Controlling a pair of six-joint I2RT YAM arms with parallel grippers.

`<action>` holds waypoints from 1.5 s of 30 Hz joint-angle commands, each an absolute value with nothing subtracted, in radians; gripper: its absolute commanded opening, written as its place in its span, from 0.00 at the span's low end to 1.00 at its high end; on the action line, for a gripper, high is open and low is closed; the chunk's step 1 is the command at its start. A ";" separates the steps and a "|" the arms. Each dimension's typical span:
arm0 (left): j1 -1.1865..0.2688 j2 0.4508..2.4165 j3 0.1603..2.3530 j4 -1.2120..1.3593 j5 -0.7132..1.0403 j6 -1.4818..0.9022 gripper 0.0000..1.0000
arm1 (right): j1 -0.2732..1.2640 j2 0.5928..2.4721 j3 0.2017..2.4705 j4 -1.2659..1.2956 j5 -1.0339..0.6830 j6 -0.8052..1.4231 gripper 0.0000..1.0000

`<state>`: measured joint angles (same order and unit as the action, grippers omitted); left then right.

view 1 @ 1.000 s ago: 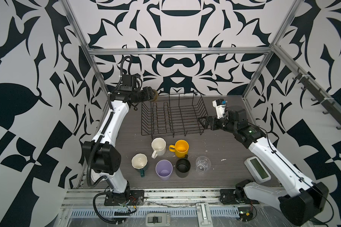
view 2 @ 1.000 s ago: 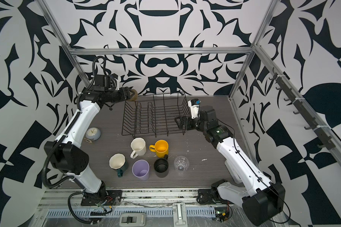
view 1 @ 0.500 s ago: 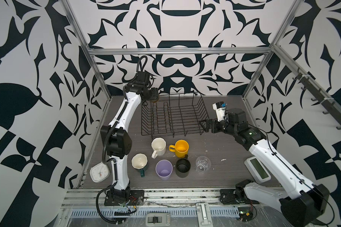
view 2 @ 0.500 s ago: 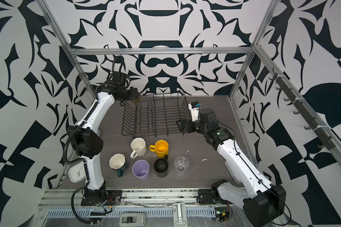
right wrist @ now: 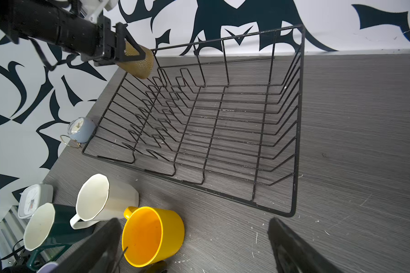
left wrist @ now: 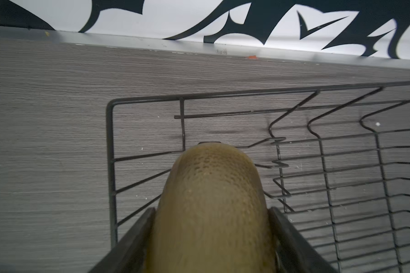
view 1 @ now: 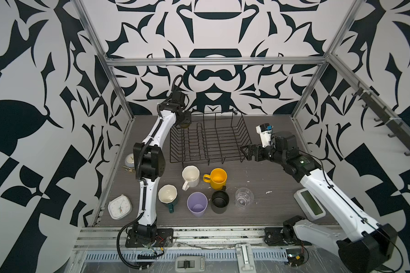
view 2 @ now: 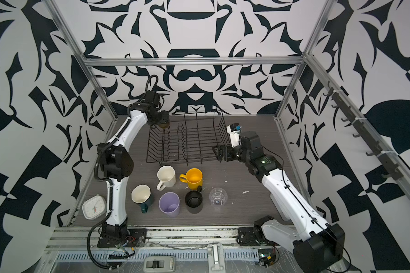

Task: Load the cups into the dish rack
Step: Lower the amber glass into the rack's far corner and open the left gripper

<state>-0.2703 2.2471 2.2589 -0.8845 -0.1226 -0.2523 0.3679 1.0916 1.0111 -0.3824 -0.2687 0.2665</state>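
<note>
The left end effector (view 1: 184,120) is clamping the amber tumbler (view 1: 185,125) above the dish rack's (view 1: 213,136) 11 o'clock corner; the right end effector (view 1: 246,152) is gaping empty.

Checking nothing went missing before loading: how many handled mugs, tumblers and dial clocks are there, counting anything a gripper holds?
Mugs: 4 (cream mug, yellow mug, dark-green mug, black mug)
Tumblers: 3 (lilac tumbler, clear tumbler, amber tumbler in the left gripper)
Clocks: 2 (round clock, square clock)
Total: 9
</note>
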 commanded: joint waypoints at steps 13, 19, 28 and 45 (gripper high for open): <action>-0.275 2.394 2.387 -0.953 -0.149 -0.229 0.00 | 0.365 1.081 1.006 -0.364 -0.270 0.262 0.99; -0.275 2.429 2.390 -0.947 -0.149 -0.226 0.00 | 0.366 1.085 1.005 -0.359 -0.276 0.267 0.99; -0.274 2.483 2.404 -0.936 -0.144 -0.228 0.00 | 0.365 1.081 0.996 -0.354 -0.290 0.282 0.99; -0.275 2.476 2.405 -0.920 -0.171 -0.198 0.95 | 0.366 1.087 0.992 -0.344 -0.307 0.299 0.99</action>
<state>-0.2707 2.4832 2.3905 -0.9005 -0.1585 -0.2070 0.3679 1.0927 0.9821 -0.3794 -0.2947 0.2893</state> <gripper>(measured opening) 0.941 0.985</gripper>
